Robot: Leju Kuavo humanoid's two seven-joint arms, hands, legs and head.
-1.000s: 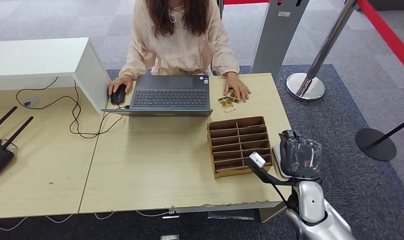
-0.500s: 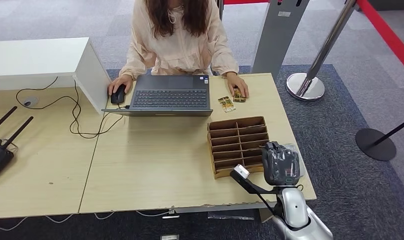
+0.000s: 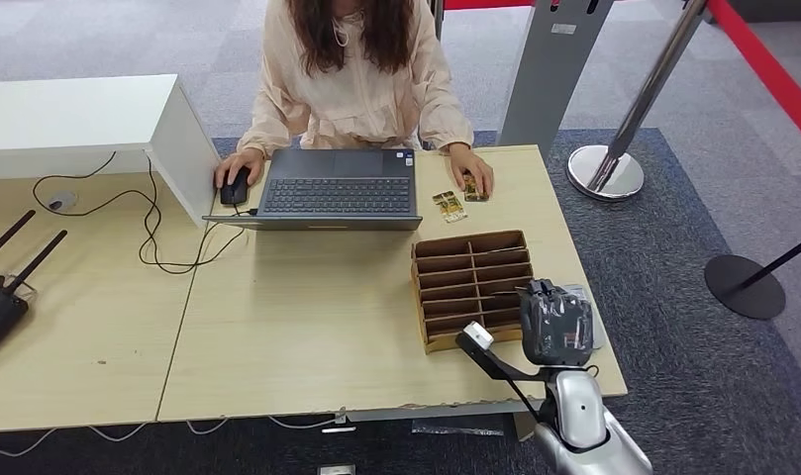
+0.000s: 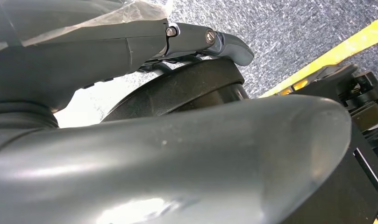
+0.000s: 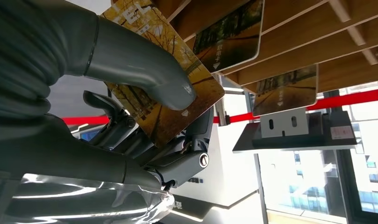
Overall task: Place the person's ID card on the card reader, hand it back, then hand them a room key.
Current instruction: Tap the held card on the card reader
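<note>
My right hand [image 3: 557, 322] hovers at the front right corner of the brown slotted card box [image 3: 470, 287]. In the right wrist view its thumb [image 5: 145, 70] presses a yellow room key card [image 5: 196, 95] with autumn trees against the fingers behind it. More key cards [image 5: 229, 39] stand in the box's slots just beyond. Across the table, the person's hand [image 3: 472, 176] rests on one small card [image 3: 474, 190], and a second card [image 3: 449, 205] lies beside it. My left hand [image 4: 177, 154] hangs over the carpet, thumb and fingers stretched out and holding nothing.
A laptop [image 3: 337, 188] sits in front of the seated person, whose other hand is on a mouse [image 3: 234, 186]. A flat grey pad [image 3: 587, 297] lies on the table under my right hand. Cables and a router [image 3: 0, 297] are at the left. Barrier posts [image 3: 606, 170] stand at the right.
My right hand moved left and toward the table's front edge to the box's corner, and is still moving. The person's hand drew back from the two cards onto one.
</note>
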